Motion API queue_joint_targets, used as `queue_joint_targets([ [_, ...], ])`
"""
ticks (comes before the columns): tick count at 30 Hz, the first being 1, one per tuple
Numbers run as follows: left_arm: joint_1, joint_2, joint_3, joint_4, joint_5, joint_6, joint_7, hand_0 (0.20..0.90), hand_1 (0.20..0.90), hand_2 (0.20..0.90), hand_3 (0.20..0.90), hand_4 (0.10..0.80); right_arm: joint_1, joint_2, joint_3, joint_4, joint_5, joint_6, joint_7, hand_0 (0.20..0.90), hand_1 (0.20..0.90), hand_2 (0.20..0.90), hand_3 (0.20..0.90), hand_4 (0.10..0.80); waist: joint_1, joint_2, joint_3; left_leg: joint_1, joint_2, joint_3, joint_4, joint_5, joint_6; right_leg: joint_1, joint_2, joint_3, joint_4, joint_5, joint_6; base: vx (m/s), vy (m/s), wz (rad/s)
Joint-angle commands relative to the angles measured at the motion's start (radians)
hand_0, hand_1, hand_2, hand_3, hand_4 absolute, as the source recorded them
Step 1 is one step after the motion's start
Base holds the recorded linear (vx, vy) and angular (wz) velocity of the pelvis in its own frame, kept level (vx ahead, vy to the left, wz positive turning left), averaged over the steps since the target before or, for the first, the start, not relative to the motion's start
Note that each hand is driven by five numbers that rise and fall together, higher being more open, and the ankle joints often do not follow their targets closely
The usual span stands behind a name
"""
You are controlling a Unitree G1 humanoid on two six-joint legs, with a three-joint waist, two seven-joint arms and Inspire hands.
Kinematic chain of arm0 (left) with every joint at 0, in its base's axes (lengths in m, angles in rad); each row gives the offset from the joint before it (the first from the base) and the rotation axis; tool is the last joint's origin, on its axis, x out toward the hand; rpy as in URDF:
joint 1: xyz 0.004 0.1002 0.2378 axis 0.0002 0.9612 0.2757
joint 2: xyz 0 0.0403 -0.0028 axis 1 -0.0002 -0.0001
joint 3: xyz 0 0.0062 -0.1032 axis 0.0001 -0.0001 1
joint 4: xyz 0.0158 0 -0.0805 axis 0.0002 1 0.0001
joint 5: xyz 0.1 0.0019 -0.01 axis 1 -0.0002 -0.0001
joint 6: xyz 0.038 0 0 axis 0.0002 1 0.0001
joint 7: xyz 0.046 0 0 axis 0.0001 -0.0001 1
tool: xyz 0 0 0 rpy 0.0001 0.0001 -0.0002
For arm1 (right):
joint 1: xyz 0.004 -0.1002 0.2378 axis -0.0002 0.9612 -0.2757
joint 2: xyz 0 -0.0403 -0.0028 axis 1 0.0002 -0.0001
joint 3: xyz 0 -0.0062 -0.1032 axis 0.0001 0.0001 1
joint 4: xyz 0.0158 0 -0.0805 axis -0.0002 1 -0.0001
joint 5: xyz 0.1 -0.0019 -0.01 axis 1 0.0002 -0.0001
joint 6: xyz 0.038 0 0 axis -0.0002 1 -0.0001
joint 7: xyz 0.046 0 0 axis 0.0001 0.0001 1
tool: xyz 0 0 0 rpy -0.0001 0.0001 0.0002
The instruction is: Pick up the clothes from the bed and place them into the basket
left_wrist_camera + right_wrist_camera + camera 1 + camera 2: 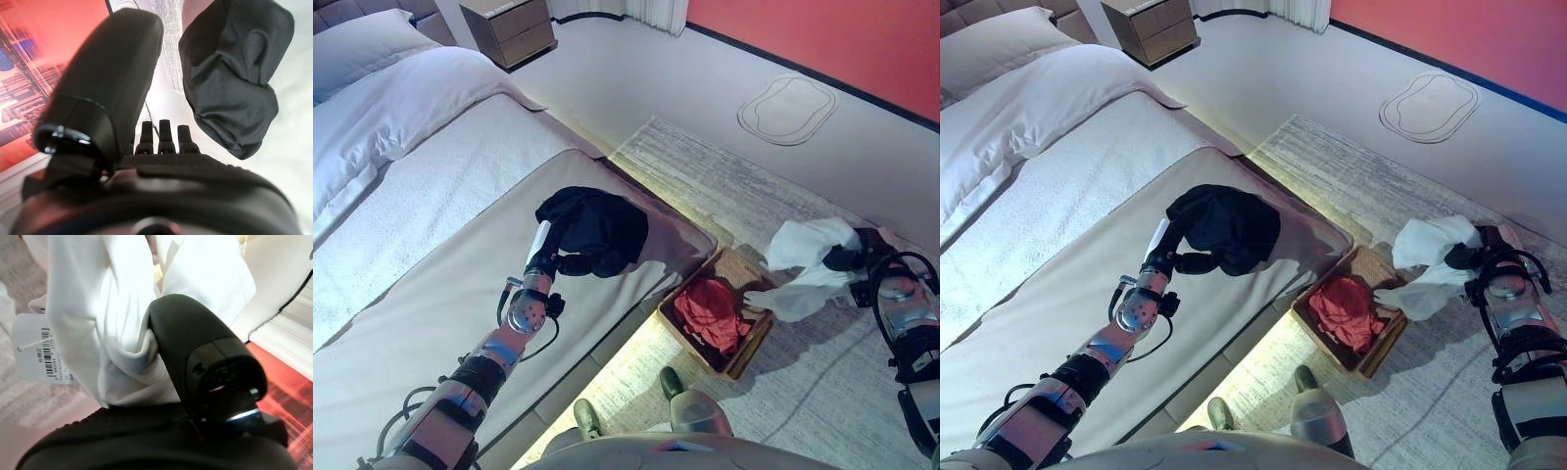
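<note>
A black garment (597,227) lies crumpled on the bed (431,304) near its edge. My left hand (570,262) is at the garment's near edge with fingers straight; in the left wrist view the fingers (160,133) point past the black cloth (234,83) without holding it. My right hand (1469,257) is shut on a white garment (808,262), held in the air just right of the basket (756,343); in the right wrist view the thumb (190,342) pinches the white cloth (122,308). The wicker basket stands on the rug beside the bed with a red garment (710,311) inside.
A white duvet (421,98) and a pillow (357,44) cover the bed's head end. A wooden nightstand (509,29) stands at the far wall. A pale rug (724,176) lies on the floor beside the bed.
</note>
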Motion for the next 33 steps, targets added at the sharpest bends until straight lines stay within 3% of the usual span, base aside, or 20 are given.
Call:
queue_joint_targets([
  [1,-0.081,0.000,-0.019,0.032,0.006,-0.062,0.011,0.900,0.900,0.900,0.900,0.800,-0.102,-0.024,0.002,0.056,-0.020,-0.102,-0.032,0.300,0.300,0.300,0.200,0.100,0.045,-0.030,-0.113,0.030,0.000,-0.007,0.039,-0.167,-0.005,-0.070,0.023,-0.017,0.057,-0.033,0.007,-0.001,-0.048,0.01],
  [7,-0.076,-0.001,-0.030,0.046,0.008,-0.072,0.011,0.900,0.900,0.900,0.900,0.800,-0.107,-0.002,0.011,0.066,-0.030,-0.089,-0.039,0.302,0.302,0.302,0.203,0.103,0.053,-0.022,-0.112,0.027,-0.002,-0.017,0.034,-0.164,-0.007,-0.072,0.021,-0.028,0.055,-0.031,0.008,-0.001,-0.033,0.06],
  [8,-0.076,-0.001,-0.030,0.045,0.007,-0.071,0.011,0.900,0.900,0.900,0.900,0.800,-0.108,0.003,0.014,0.070,-0.031,-0.084,-0.042,0.747,0.747,0.747,0.722,0.622,0.054,-0.020,-0.112,0.026,-0.003,-0.018,0.035,-0.163,-0.007,-0.074,0.021,-0.030,0.056,-0.032,0.008,0.002,-0.026,0.12],
  [9,-0.075,0.000,-0.028,0.043,0.004,-0.071,0.011,0.900,0.900,0.900,0.900,0.800,-0.106,0.008,0.016,0.074,-0.031,-0.079,-0.047,0.900,0.900,0.900,0.900,0.800,0.056,-0.018,-0.111,0.024,-0.003,-0.019,0.036,-0.163,-0.007,-0.074,0.020,-0.032,0.056,-0.032,0.008,0.004,-0.013,0.06],
  [33,-0.034,0.015,-0.010,0.034,0.005,-0.068,0.026,0.900,0.900,0.900,0.900,0.800,-0.037,0.038,0.001,0.126,-0.063,-0.047,-0.043,0.900,0.900,0.900,0.900,0.800,0.107,-0.026,-0.103,0.020,-0.016,-0.087,0.025,-0.152,0.000,-0.056,0.004,-0.072,0.053,-0.033,0.008,0.024,-0.008,0.04],
])
